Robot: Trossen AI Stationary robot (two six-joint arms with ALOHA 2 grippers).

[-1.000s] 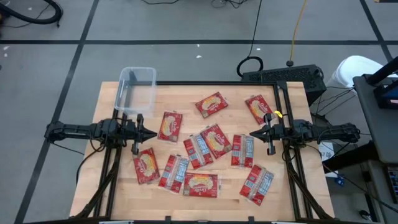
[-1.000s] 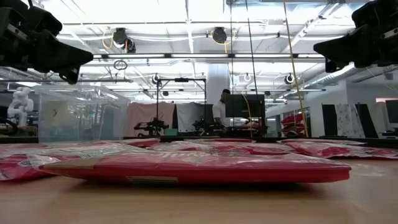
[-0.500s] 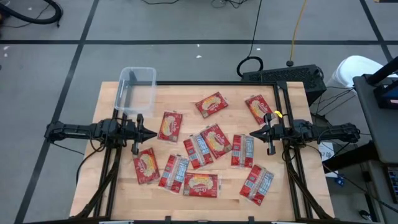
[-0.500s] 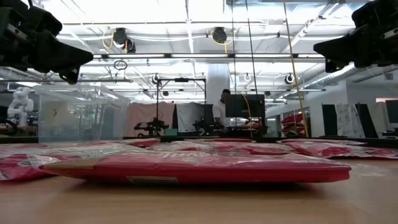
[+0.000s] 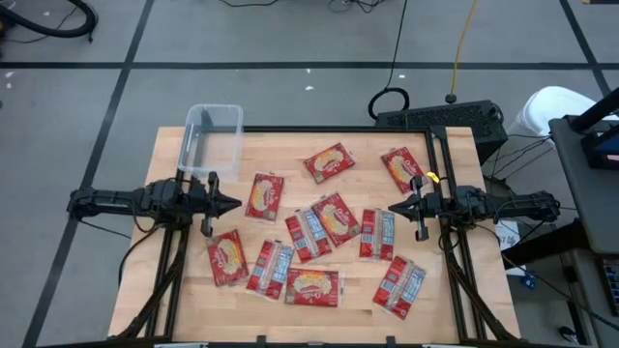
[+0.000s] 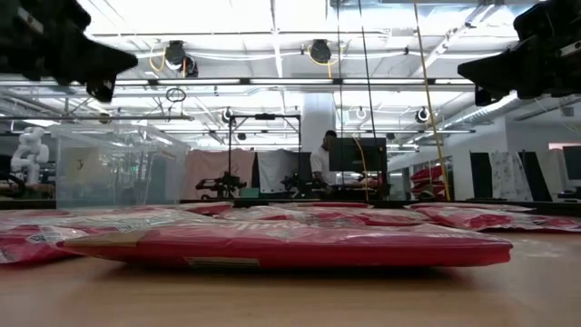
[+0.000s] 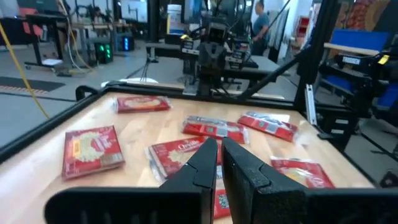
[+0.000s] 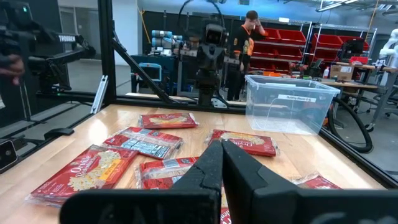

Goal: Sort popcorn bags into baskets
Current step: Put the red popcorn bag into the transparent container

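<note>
1. Front row: 4 popcorn bags [image 5: 311, 287] lie flat near the front edge of the table [image 5: 358, 311]. They are red packets, some showing the yellow popcorn face and others the pale panel. In the low view the nearest one fills the foreground as a thin, slightly puffed slab.
2. Middle: 3 more packets sit at the centre, and 2 of them overlap at their edges. 10 bags are counted in all, none of them in a gripper.
3. Left gripper [image 5: 235, 203]: it hovers above the left side of the table, beside a packet, with its fingers drawn almost together and holding nothing. Change noted: over the last second this arm has drawn back slightly towards its own side, and in the low view it sits higher. Judged to be the start of a move, not yet a reach for a bag.
4. Right gripper [image 5: 392, 208]: fully closed, empty, and unmoved over the right side, above the table.
5. Far row: 3 packets lie well apart from one another.
6. Far left corner: the clear basket [image 5: 239, 130] stands upright and empty. Sorting is judged not yet begun.
</note>
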